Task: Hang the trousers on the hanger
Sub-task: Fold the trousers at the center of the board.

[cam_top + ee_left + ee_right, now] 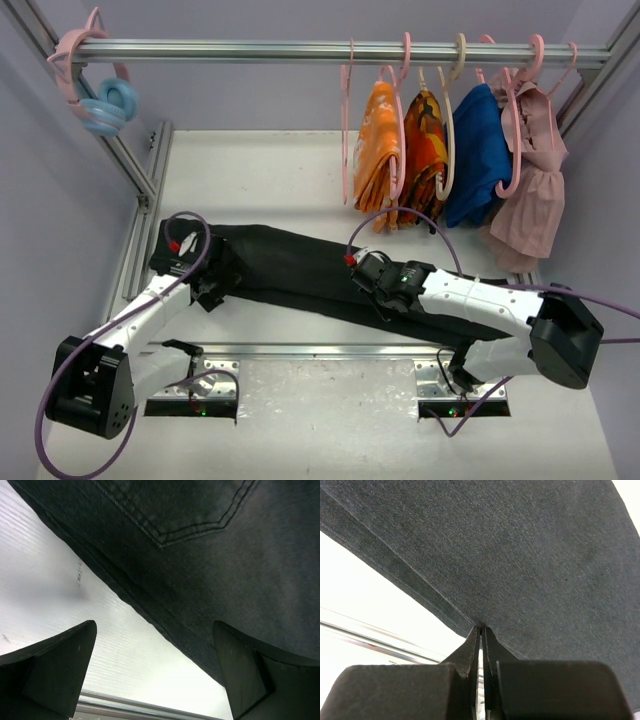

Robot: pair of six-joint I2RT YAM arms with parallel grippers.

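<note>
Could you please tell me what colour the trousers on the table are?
The trousers are black; top external view.

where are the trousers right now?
Top view: the trousers lie flat across the table's middle, nearer than the rail; the right gripper pinches one edge.

the trousers (240, 565) are matt black cloth, finely woven, with raised stitched seams. the table (45, 580) is a white, faintly ribbed sheet. the rail (250, 48) is brushed metal.
</note>
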